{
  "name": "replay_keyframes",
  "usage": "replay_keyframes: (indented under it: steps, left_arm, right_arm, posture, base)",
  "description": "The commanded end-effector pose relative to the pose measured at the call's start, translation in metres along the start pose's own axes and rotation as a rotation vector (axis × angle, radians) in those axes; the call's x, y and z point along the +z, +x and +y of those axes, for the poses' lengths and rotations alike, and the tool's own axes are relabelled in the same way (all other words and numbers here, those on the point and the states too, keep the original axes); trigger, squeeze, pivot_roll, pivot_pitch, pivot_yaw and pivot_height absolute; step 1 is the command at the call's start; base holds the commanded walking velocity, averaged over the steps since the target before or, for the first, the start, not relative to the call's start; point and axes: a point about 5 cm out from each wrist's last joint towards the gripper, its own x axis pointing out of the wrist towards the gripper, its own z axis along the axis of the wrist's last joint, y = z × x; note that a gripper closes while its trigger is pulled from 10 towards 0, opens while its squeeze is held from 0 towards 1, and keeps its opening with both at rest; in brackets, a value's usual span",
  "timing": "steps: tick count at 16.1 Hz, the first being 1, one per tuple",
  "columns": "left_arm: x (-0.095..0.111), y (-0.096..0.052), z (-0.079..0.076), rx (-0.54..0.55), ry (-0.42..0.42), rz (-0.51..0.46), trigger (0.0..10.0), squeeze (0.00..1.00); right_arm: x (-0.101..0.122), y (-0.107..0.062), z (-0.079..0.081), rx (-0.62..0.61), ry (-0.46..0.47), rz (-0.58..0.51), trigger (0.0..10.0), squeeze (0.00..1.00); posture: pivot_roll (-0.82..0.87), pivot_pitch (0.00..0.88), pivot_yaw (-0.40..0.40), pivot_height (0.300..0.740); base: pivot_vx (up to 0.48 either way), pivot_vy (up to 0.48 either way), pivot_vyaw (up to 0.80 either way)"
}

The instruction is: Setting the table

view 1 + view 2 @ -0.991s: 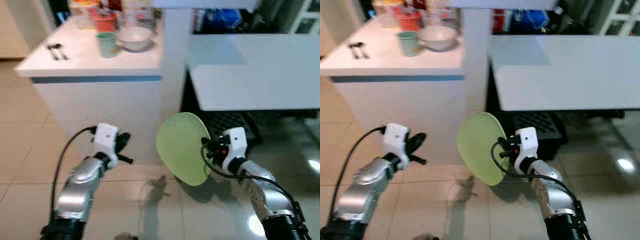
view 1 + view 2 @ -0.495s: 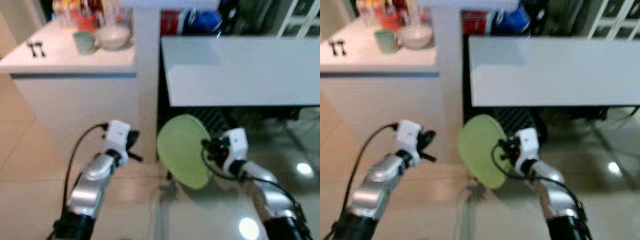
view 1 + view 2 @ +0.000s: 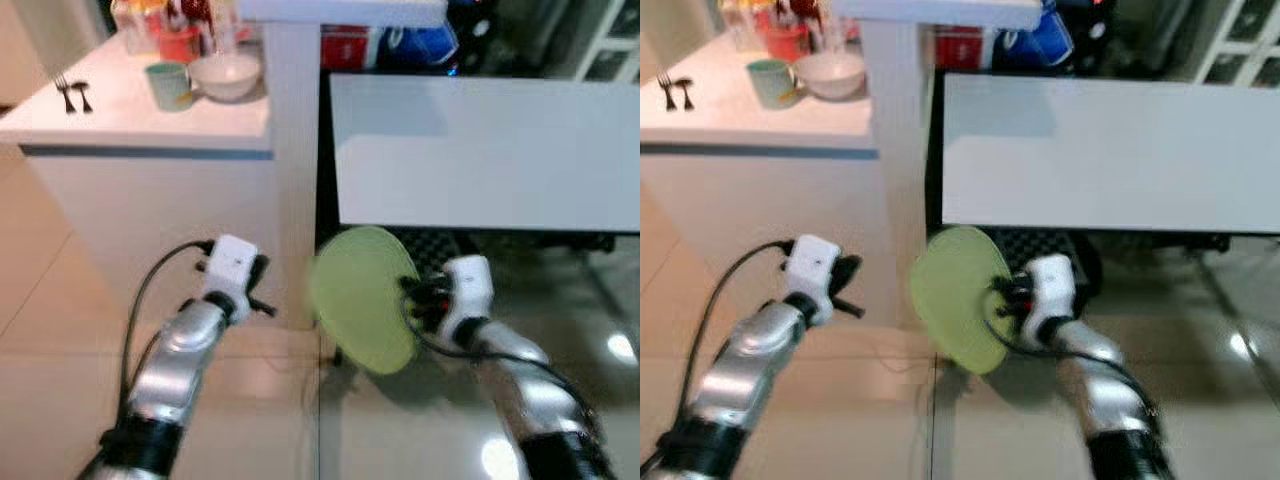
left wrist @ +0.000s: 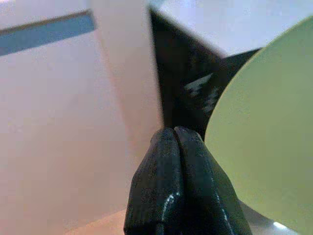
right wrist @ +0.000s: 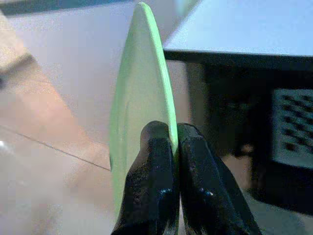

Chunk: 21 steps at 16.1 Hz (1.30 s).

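— Slippage worries me: my right gripper (image 5: 171, 142) pinches only the thin rim of the round, smooth pale-green plate (image 3: 362, 298), held on edge.

— And the white table (image 3: 480, 150)?

— Ahead, above my fingers; the plate could clip its edge. My left gripper (image 4: 174, 147) is clenched empty.

Head looks down; wrist cameras share the plate (image 5: 142, 98).

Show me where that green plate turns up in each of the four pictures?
Left eye view: green plate, lower centre, below the white table.
Right eye view: lower centre, below the same table.
Left wrist view: along one side.
Right wrist view: edge-on, pinched by the right end effector.
Shared landmark: the white table.
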Motion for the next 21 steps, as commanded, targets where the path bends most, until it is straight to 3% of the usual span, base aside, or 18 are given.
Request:
replay_keyframes:
  steps: [1,8,12,14,21]
  left_arm:
    - [0.008,0.006,-0.011,-0.032,0.014,-0.025,10.0,0.00]
    - [0.008,0.008,-0.015,-0.050,0.052,-0.033,10.0,0.00]
    - [0.012,0.006,-0.021,-0.080,0.046,-0.072,10.0,0.00]
    - [0.012,0.006,-0.023,-0.079,0.015,-0.077,10.0,0.00]
    - [0.012,0.007,-0.021,-0.060,0.021,-0.057,10.0,0.00]
  right_arm:
    - [0.012,-0.006,-0.010,-0.028,-0.035,-0.043,10.0,0.00]
    - [0.010,-0.006,-0.009,-0.024,-0.032,-0.038,10.0,0.00]
    - [0.024,-0.011,-0.012,-0.009,-0.010,-0.088,10.0,0.00]
    - [0.021,-0.014,-0.018,-0.021,-0.024,-0.071,10.0,0.00]
    - [0.011,-0.008,-0.002,0.018,-0.015,-0.046,10.0,0.00]
  posture:
    - [0.05,0.000,0.011,0.740]
    - [0.05,0.000,0.013,0.740]
    - [0.05,0.000,0.016,0.740]
    - [0.05,0.000,0.018,0.740]
    - [0.05,0.000,0.022,0.740]
  base:
    - [0.465,0.000,0.00]
    - [0.363,-0.243,0.00]
    - [0.000,-0.105,0.00]
    - [0.000,0.000,0.00]
    - [0.234,-0.246,0.00]
